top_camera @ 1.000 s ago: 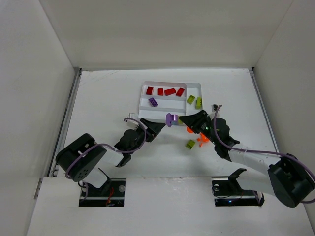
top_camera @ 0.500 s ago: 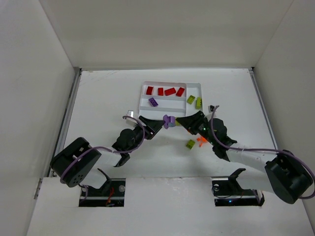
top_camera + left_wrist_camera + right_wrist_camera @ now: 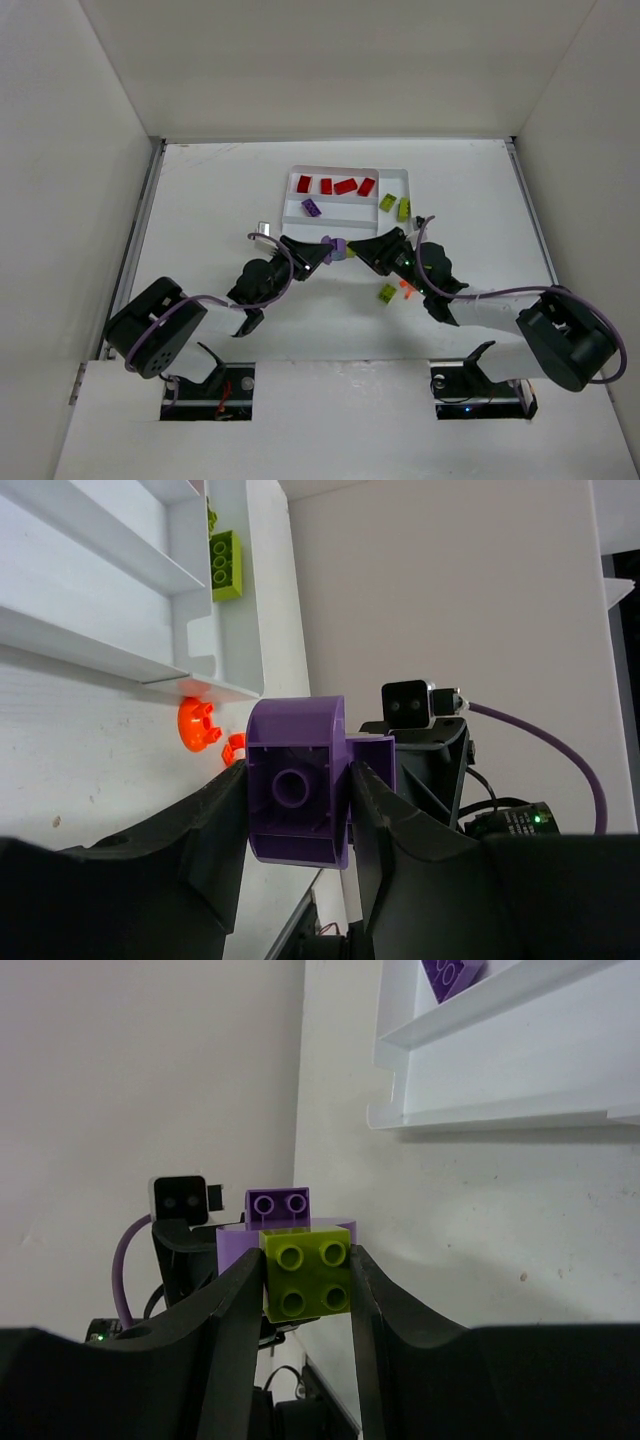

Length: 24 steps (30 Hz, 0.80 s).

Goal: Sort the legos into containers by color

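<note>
Separation of two joined legos is the step, I judge; they hang over the desk [image 3: 200, 200], just near the tray's [image 3: 90, 645] near edge. My left gripper [image 3: 298, 792] is clamped on the purple brick [image 3: 300, 730], my right gripper [image 3: 305, 1282] on the yellow-green brick [image 3: 306, 1260]. I should grip firmly and peel by tilting, not yanking, so neither flies off.

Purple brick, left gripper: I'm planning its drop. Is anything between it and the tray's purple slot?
Yes: a yellow-green brick, gripped by the right gripper, sits against the purple brick. Past that, only the low walls of the tray lie between.
</note>
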Motion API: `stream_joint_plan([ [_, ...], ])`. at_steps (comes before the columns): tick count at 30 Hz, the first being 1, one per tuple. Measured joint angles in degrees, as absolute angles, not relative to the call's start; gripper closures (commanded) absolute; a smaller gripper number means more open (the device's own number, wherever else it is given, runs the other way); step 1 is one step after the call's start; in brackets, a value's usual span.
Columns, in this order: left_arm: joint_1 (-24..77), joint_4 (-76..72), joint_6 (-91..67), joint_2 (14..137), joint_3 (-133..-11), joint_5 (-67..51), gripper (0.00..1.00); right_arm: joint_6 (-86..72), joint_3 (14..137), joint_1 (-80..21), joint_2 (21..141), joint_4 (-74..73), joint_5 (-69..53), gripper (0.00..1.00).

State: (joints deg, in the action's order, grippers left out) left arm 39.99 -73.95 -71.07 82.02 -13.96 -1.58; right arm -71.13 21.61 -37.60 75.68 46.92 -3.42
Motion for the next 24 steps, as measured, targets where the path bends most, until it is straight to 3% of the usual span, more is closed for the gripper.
stream_joint_plan([
  [7, 38.8, -73.5, -71.0, 79.3, -13.3, -1.9, 0.86, -72.4, 21.6, -37.6, 76.2, 49.2, -4.0, 0.71],
  [19, 34.0, -74.0, -71.5, 71.4, -9.0, -10.0, 0.87, -72.4, 21.6, -37.6, 73.9, 49.6, -10.1, 0.71],
  [24, 28.7, -73.7, -71.5, 70.2, -6.9, -7.7, 0.87, -72.3, 21.2, -34.4, 72.7, 49.3, -7.8, 0.71],
])
